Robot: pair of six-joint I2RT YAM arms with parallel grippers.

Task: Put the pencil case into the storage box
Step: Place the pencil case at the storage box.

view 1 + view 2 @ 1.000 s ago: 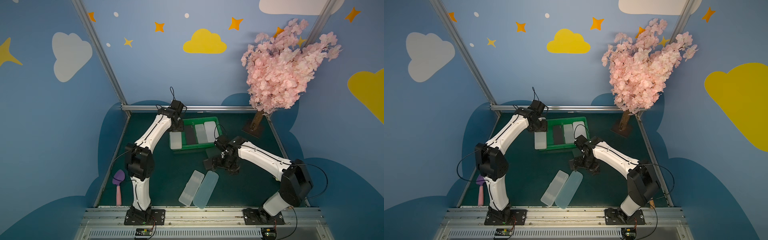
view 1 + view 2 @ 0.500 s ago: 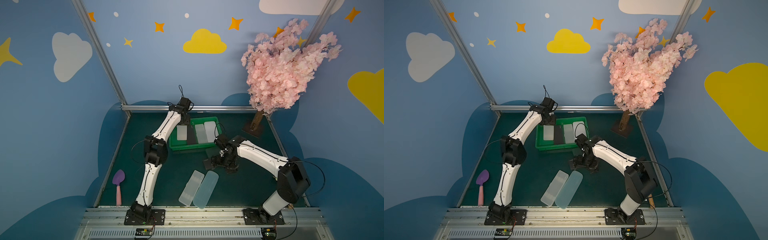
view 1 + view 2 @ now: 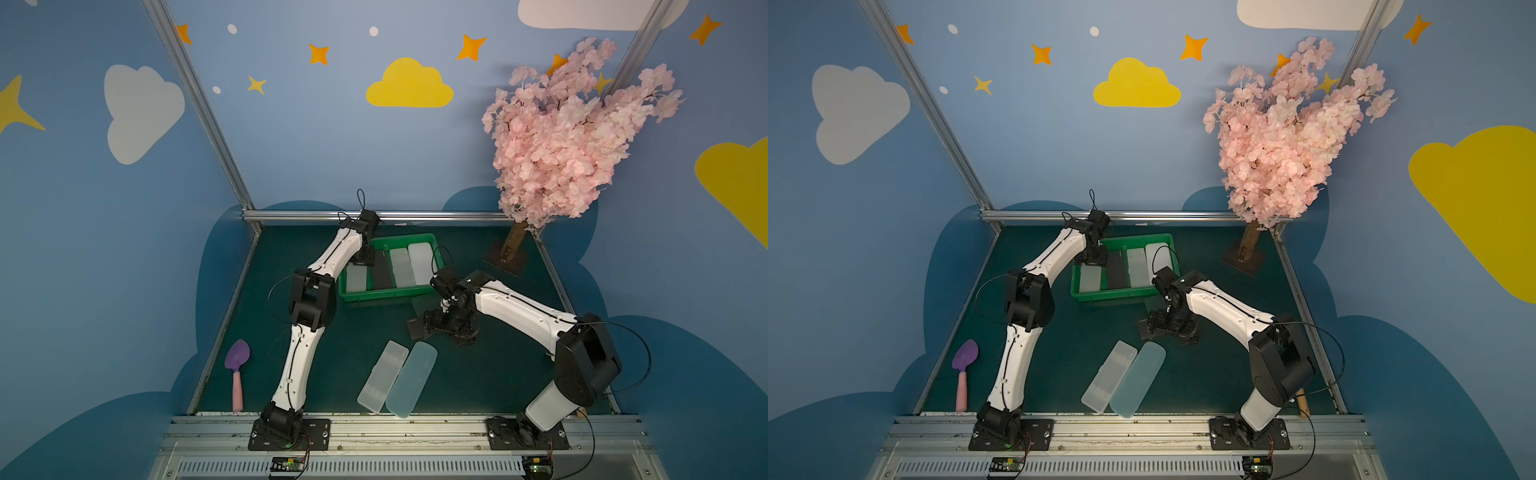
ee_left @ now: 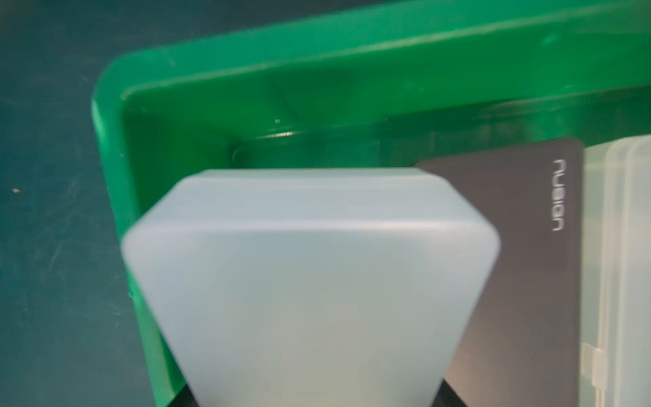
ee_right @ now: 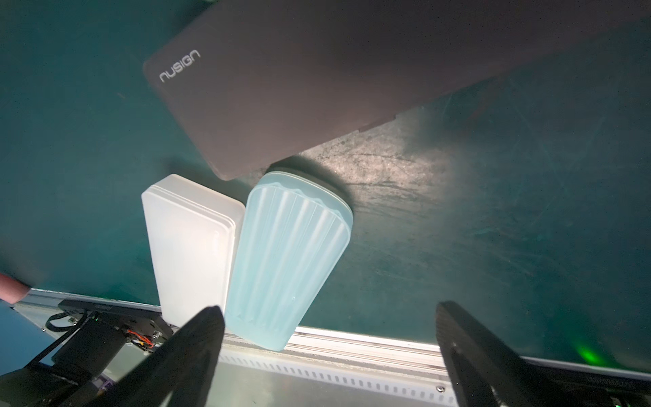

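Observation:
The green storage box (image 3: 384, 293) (image 3: 1115, 294) stands at the back of the mat. A black case (image 3: 382, 271) and two pale cases lie side by side in it. My left gripper (image 3: 362, 261) is shut on a frosted white pencil case (image 3: 356, 277) (image 4: 310, 282) at the box's left end, beside the black case (image 4: 521, 246). The held case hides the jaws in the left wrist view. My right gripper (image 3: 441, 328) (image 5: 331, 338) stands open low over the mat by another black case (image 5: 281, 88). A clear case (image 3: 382, 376) (image 5: 190, 246) and a ribbed pale blue case (image 3: 411, 384) (image 5: 289, 253) lie near the front.
A pink blossom tree (image 3: 557, 137) on a dark base plate (image 3: 505, 259) stands at the back right. A purple scoop with a pink handle (image 3: 237, 368) lies front left. A metal rail (image 3: 395, 420) runs along the front edge, and blue walls close in the mat.
The left arm has lowered the frosted case into the box's left end. The right arm has hardly moved.

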